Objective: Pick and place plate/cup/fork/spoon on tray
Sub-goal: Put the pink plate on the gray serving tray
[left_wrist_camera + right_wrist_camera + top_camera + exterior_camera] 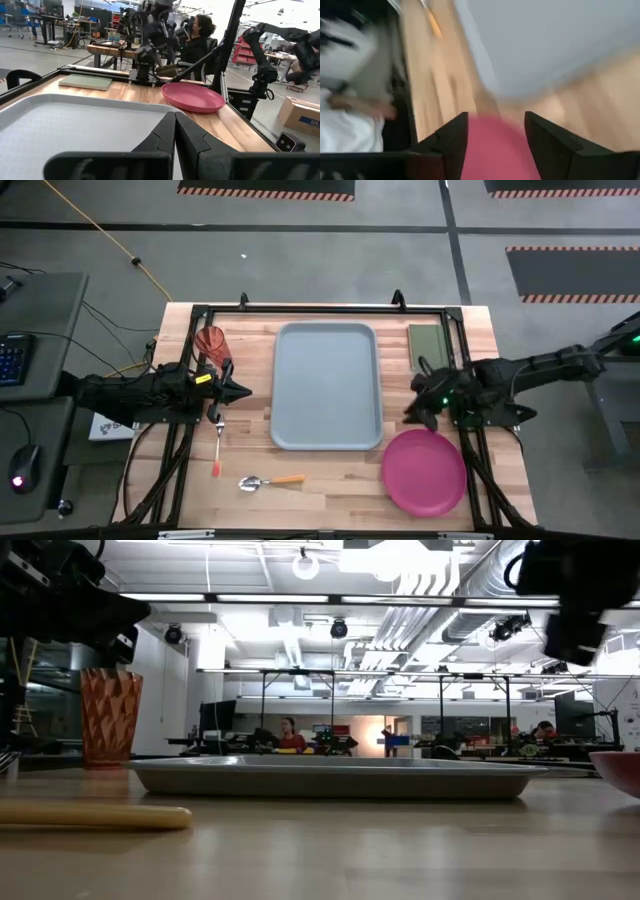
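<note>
Both grippers are empty: the right gripper [424, 409] hangs just above the upper-left edge of the plate [424, 471], and in its own wrist view its two dark fingers [451, 140] stand parted with pink showing between them, released and holding nothing. Judging by that, the plate looks to be the first thing it is going for, though no grasp is made yet. The left gripper [240, 391] points toward the tray from the left-centre of the high view, and its wrist view shows the fingers [165, 137] pressed together with nothing between them. As for progress, nothing of the task is done: the tray [327, 340] lies bare in the middle of the frame, the plate sits on the wood at lower right, just off the tray's lower-right corner, the cup [210, 341] stands at the upper left beside the left arm, the fork [217, 448] lies lengthwise below that gripper, and the spoon [268, 481] lies crosswise near the bottom edge, just below the tray's lower-left corner. All four pieces are left to move. Each arm reaches in from its own side of the table, roughly level and stretched inward, the right one bent slightly down toward the plate's rim, beside a green pad [427, 346] at upper right.
</note>
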